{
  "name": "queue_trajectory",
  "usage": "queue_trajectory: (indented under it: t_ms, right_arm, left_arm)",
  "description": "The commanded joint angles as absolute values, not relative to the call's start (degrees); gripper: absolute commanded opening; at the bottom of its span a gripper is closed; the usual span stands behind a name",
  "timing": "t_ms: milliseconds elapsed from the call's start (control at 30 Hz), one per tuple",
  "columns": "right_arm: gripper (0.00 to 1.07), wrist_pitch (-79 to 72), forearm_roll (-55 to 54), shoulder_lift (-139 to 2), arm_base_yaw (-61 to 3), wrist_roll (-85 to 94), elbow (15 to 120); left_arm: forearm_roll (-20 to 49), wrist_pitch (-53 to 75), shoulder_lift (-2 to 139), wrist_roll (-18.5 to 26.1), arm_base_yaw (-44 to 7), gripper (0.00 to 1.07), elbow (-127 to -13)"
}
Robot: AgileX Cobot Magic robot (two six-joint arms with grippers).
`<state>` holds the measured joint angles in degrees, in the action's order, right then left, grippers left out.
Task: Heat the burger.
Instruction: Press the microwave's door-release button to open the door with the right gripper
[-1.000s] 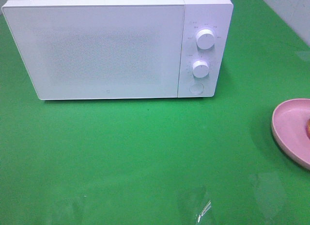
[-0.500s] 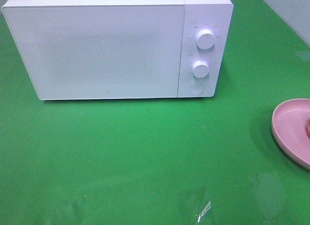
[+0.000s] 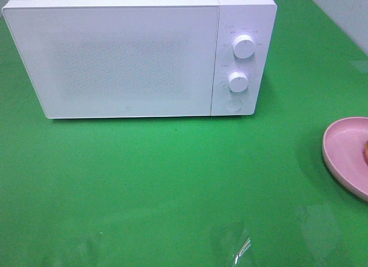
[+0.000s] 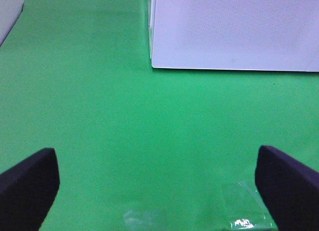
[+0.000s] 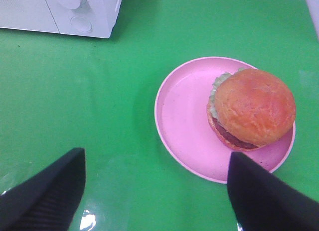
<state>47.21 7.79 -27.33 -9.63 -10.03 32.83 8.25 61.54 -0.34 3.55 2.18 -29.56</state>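
From the high camera, the white microwave (image 3: 138, 54) stands at the back of the green table (image 3: 172, 180) with its door shut. The pink plate (image 3: 342, 155) lies to the right of the microwave and well in front of it, cut off by the edge of the view. Only a sliver of the burger (image 3: 365, 153) shows on it. Neither arm appears here.

In the left wrist view, the left fingers (image 4: 30, 183) are spread wide with nothing between them and hang over bare table. The lower front corner of the microwave (image 4: 234, 32) lies ahead of them, well apart. No plate or burger shows, so this arm looks the farther one from the food.

In the right wrist view, the right fingers (image 5: 47, 193) are also spread and empty. The plate (image 5: 184, 111) lies just beyond their tips, well clear of the microwave's control corner (image 5: 75, 12). The burger (image 5: 254, 109) sits on the half of the plate farther from the microwave. It is off the midline of the fingers, toward the finger on the side away from the microwave. The burger is round, so no long axis constrains the grasp angle. The right arm is clearly the nearer one. To reach the burger it would likely have to move forward and sideways, away from the microwave, to centre the burger between the fingers. The shut door would also have to be opened.
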Motion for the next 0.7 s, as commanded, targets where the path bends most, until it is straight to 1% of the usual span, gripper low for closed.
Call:
queue_trajectory:
  t_ms: [33,133,200,400,500,700]
  right_arm:
    - [0.75,43.66,7.96,-30.42,-9.34,-10.2,33.29]
    - [0.75,42.34,7.96,-32.2,-9.34,-10.2,33.29]
    - [0.75,37.7,7.96,-35.81,-9.34,-10.2,33.29]
    - [0.75,30.6,7.96,-40.62,-9.34,-10.2,33.29]
    - [0.75,29.45,7.96,-41.54,-9.34,-10.2,33.23]
    - [0.75,21.83,7.96,-49.1,-9.34,-10.2,33.17]
  left_arm:
    - [8.71,61.36,-1.2,3.27,2.41,1.01,-29.56]
    - [8.71,61.36,-1.2,3.27,2.41,1.01,-29.56]
    - [8.71,61.36,-1.2,3.27,2.41,1.01,-29.56]
    - [8.71,61.36,-1.2,3.27,2.41,1.01,-29.56]
    - [8.71,61.36,-1.2,3.27,2.41,1.01,-29.56]
    - [8.71,61.36,-1.2,3.27,2.41,1.01,-29.56]
